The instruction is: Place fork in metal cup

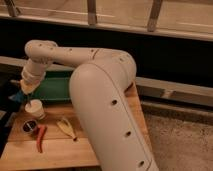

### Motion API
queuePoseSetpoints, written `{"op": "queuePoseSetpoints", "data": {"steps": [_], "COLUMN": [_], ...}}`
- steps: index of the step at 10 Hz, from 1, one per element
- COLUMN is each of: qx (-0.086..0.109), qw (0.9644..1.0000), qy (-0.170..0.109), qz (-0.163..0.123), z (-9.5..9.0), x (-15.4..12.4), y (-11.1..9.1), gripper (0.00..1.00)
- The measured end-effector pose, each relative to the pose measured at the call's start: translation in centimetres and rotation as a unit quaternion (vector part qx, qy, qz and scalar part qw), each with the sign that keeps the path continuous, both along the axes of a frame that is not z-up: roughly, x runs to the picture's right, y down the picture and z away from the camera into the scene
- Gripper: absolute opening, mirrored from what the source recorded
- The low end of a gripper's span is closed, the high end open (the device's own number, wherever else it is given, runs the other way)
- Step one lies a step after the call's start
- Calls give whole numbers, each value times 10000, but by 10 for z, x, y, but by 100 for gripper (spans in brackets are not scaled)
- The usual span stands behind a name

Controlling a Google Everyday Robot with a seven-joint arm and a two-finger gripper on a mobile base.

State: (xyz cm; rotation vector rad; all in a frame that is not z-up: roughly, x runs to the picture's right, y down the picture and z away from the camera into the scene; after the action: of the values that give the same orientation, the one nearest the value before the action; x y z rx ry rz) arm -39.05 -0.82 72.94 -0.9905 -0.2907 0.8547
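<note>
Dim, warm light falls from above. The pale arm (105, 85) carries soft highlights with no hard glare. The gripper (26, 90) hangs in shade just above the cup (35, 108), at the table's (65, 150) left. Shadows are soft and the background is dark.

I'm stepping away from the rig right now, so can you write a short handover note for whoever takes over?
End effector: at the table's left, just above the white cup, in front of the green tray.
Metal cup: front left of the wooden table, beside the red-orange carrot-like item. A yellowish item lies to their right.
Fork: held in the closed gripper.
Done: fork picked up.
Left: place fork in the metal cup.
</note>
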Motion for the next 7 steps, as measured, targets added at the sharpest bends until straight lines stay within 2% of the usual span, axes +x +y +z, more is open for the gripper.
{"op": "queuePoseSetpoints", "data": {"steps": [3,7], "qx": [111,134], "qw": [9996,9995], "qy": [-265,-289], "qz": [-58,-36], "z": [10,10], "x": [-23,-25], "y": [-8,-9], "gripper": [0,0]}}
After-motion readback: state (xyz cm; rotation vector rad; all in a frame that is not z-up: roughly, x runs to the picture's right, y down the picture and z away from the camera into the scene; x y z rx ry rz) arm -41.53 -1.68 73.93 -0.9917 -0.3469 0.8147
